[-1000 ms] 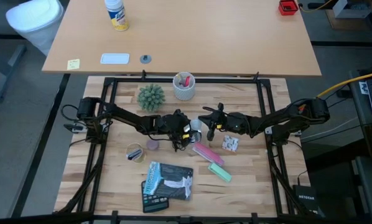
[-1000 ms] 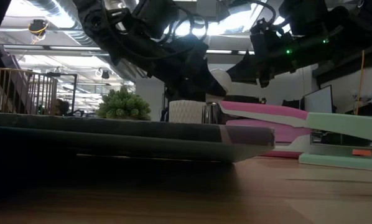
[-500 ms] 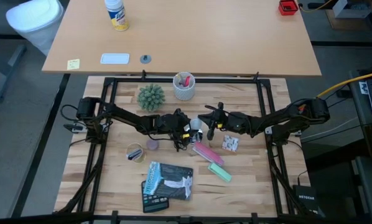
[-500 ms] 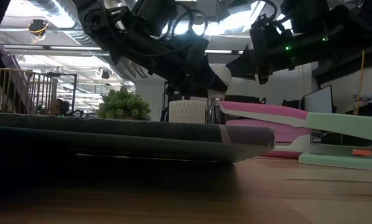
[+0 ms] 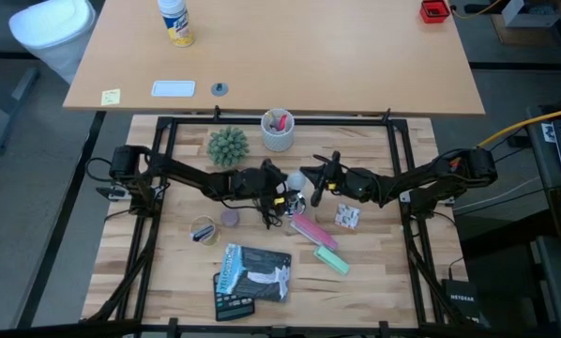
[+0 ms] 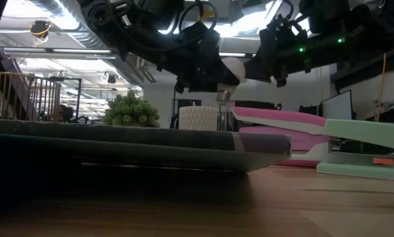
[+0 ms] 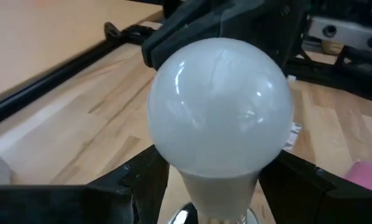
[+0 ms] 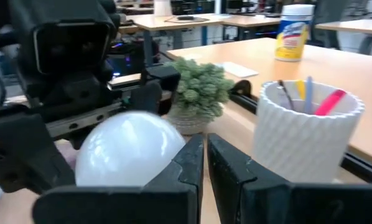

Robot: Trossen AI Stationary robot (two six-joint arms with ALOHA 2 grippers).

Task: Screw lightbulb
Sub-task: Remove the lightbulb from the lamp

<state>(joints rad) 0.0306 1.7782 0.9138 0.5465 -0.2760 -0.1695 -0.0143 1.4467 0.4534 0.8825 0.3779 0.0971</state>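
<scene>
The frosted-white lightbulb (image 7: 220,112) hangs in the air over the middle of the table (image 5: 168,272), and my left gripper (image 7: 214,186) holds it. The low view shows the lightbulb (image 6: 233,68) tilted, with its silvery screw base (image 6: 221,96) lowest. A silvery round fixture (image 5: 297,201) lies on the wood just nearer than it. My right gripper (image 8: 206,165) is shut and stands level right beside the globe (image 8: 127,152), on its right side. My left gripper pinches the bulb's white neck (image 7: 218,190), just under the globe, between its two fingers (image 7: 133,183). The fingers come nearly level from the table's left. The bulb is lifted clear, globe up and tilted, screw base down. My right gripper: whether its fingers (image 8: 186,168) touch the globe, I cannot tell.
A white cup of pens (image 5: 279,131) and a small green plant (image 5: 227,145) stand at the far side. Nearer lie a pink stapler (image 5: 309,229), a mint stapler (image 5: 332,260), a dark packet (image 5: 254,272) and a wire basket with things in it.
My left gripper has risen a little with the lightbulb. The bulb's screw base, hidden in the silvery fixture a second ago, now shows clear above it. My right gripper has tipped slightly and stays beside the globe.
</scene>
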